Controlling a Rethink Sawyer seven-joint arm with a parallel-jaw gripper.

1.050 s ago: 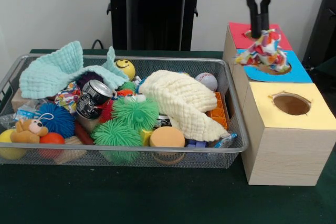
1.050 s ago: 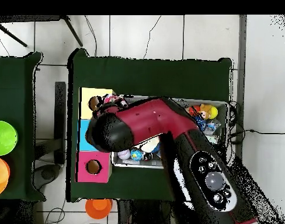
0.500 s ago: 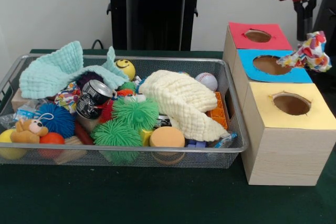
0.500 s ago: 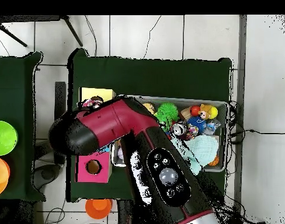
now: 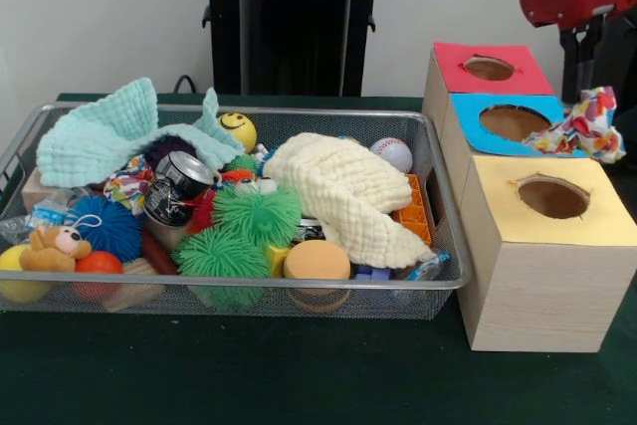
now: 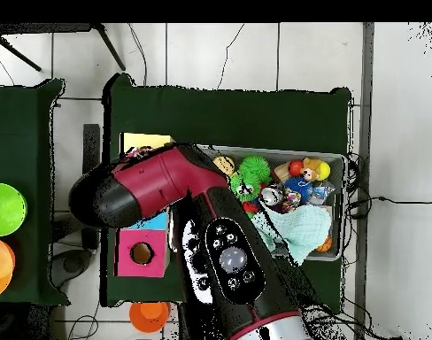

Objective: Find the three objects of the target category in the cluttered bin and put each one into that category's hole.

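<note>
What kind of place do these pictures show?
Probably a robotics lab set up for a sorting test: a wire bin full of toys on a green-covered table, three wooden boxes with coloured tops and holes, and a red robot arm above them.

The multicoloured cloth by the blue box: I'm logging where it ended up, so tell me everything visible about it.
The multicoloured cloth is a crumpled, soft-looking fabric with red, yellow, blue and white patches. It hangs just below the gripper, in the air above the boxes, not in any hole. Part of it sticks out past the boxes' side. The gripper is holding it.
</note>
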